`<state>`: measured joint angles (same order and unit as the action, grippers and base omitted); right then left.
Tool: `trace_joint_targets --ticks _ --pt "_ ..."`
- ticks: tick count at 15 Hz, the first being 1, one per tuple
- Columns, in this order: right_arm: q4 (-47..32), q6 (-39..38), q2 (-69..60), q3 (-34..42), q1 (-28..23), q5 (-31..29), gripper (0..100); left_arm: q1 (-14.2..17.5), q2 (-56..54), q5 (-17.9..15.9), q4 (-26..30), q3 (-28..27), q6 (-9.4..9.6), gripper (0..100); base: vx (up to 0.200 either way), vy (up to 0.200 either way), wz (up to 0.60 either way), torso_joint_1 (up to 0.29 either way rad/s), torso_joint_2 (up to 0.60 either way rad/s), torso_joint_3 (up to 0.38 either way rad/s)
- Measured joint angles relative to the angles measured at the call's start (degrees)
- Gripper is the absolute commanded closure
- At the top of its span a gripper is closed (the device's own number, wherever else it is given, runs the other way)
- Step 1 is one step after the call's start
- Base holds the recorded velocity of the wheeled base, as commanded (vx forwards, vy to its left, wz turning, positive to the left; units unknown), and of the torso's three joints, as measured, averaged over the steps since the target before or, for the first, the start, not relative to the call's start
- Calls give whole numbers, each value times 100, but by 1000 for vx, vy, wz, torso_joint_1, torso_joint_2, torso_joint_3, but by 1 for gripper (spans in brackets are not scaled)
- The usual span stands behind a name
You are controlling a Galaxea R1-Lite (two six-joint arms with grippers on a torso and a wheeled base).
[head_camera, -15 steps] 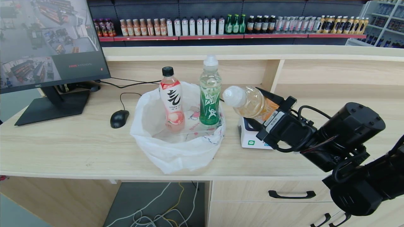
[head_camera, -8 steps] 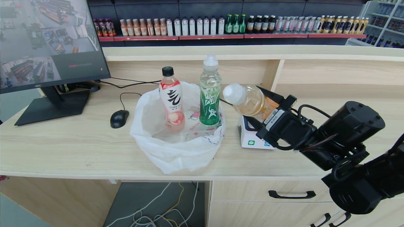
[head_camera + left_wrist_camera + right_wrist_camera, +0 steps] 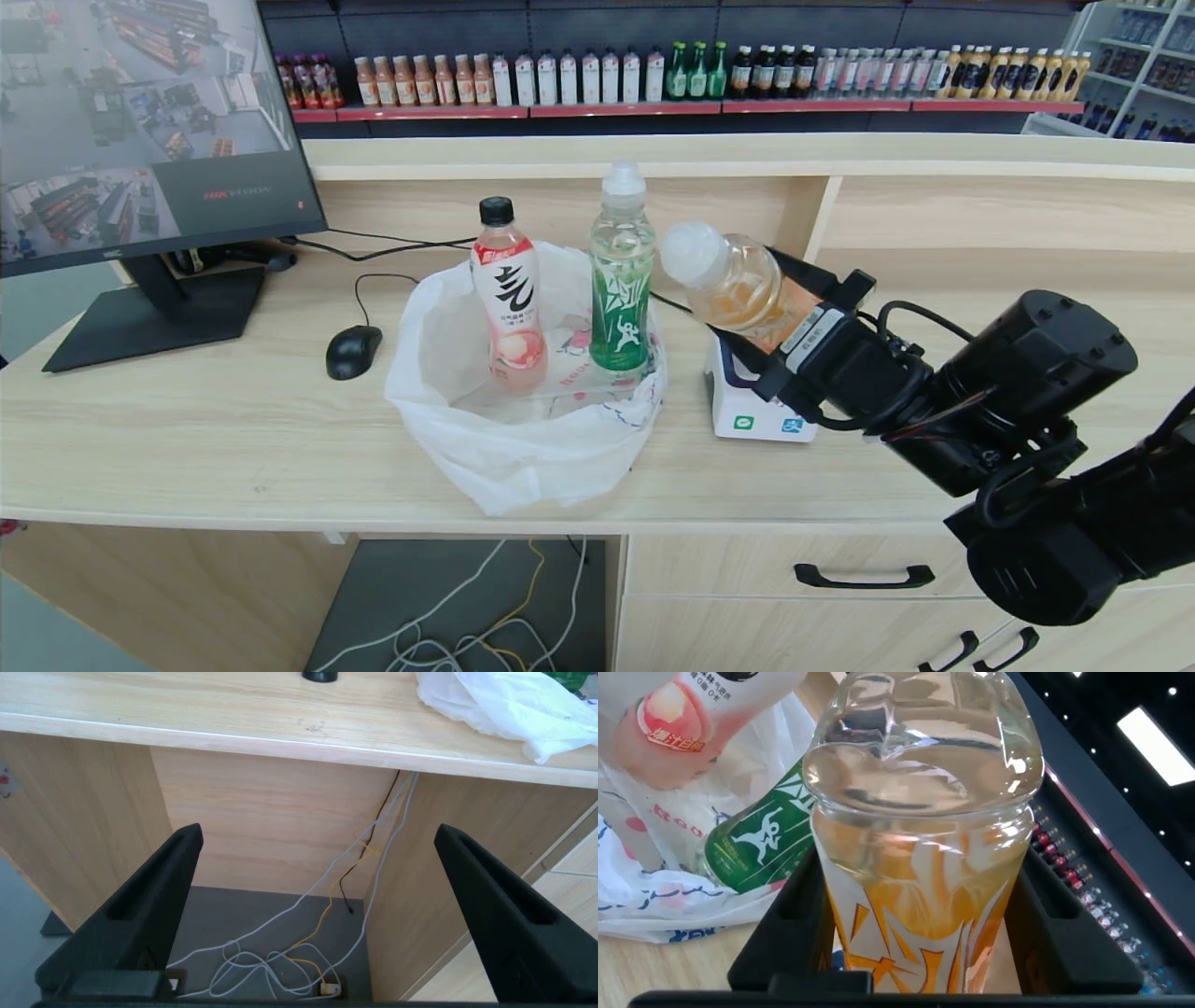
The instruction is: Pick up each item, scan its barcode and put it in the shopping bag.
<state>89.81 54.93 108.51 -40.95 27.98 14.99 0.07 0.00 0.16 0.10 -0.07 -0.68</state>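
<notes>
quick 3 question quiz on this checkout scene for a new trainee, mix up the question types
1. True or false: the orange-label bottle stands in the shopping bag.
2. How many bottles stand in the shopping bag? A) one B) two C) three
3. Fill in: the left gripper, low in front of the counter, has its fingers ____.

Key
1. False: the right gripper is shut on it, beside the bag.
2. B: the pink bottle and the green bottle.
3. open
</notes>
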Motion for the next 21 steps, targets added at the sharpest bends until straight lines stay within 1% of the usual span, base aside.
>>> trace_joint_targets --ticks 2,6,9,10,16,18,19,20,21 --pt "0 -143 -43 -74 35 -55 100 0 0 0 0 0 0 0 0 0 0 0 0 0" --pt "10 -723 -200 -293 55 -222 100 0 0 0 0 0 2 0 0 0 0 0 0 0" --pt "11 -1580 -333 -406 74 -312 100 0 0 -2 0 2 0 0 0 0 0 0 0 0" --pt "13 -1752 -388 -423 63 -318 100 0 0 0 1 2 0 0 0 0 0 0 0 0" --pt "16 -3580 -772 -444 -179 -422 100 0 0 0 0 0 2 0 0 0 0 0 0 0" --pt "24 -4251 -934 -364 -223 -1002 100 0 0 0 0 0 0 0 0 0 0 0 0 0" --pt "22 -4448 -1008 -251 -232 -1180 100 0 0 0 0 0 0 0 0 0 0 0 0 0" --pt "7 -4541 -1063 -168 -223 -1270 100 0 0 -2 0 0 0 0 0 0 0 0 0 0" --pt "16 -4591 -1100 -113 -207 -1499 100 0 0 0 0 0 4 0 0 0 0 0 0 0"
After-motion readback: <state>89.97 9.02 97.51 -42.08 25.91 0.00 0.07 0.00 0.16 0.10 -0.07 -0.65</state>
